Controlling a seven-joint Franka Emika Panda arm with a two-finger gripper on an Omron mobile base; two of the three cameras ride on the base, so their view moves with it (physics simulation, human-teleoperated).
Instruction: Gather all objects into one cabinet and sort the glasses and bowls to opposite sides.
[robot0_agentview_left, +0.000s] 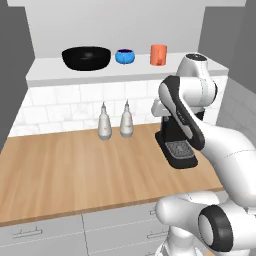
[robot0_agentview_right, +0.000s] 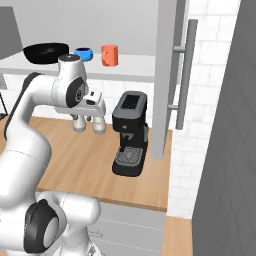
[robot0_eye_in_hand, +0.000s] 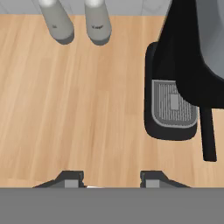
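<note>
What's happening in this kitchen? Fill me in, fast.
The robot's claw hangs open and empty over the wooden counter, beside the black coffee machine. On the cabinet shelf stand the black bowl, the blue bowl and the orange cup in a row.

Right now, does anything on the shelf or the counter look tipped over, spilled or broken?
Nothing stands out. The black bowl, blue bowl and orange cup stand upright in a row on the cabinet shelf. Both white bottles and the coffee machine stand upright on the counter.
</note>
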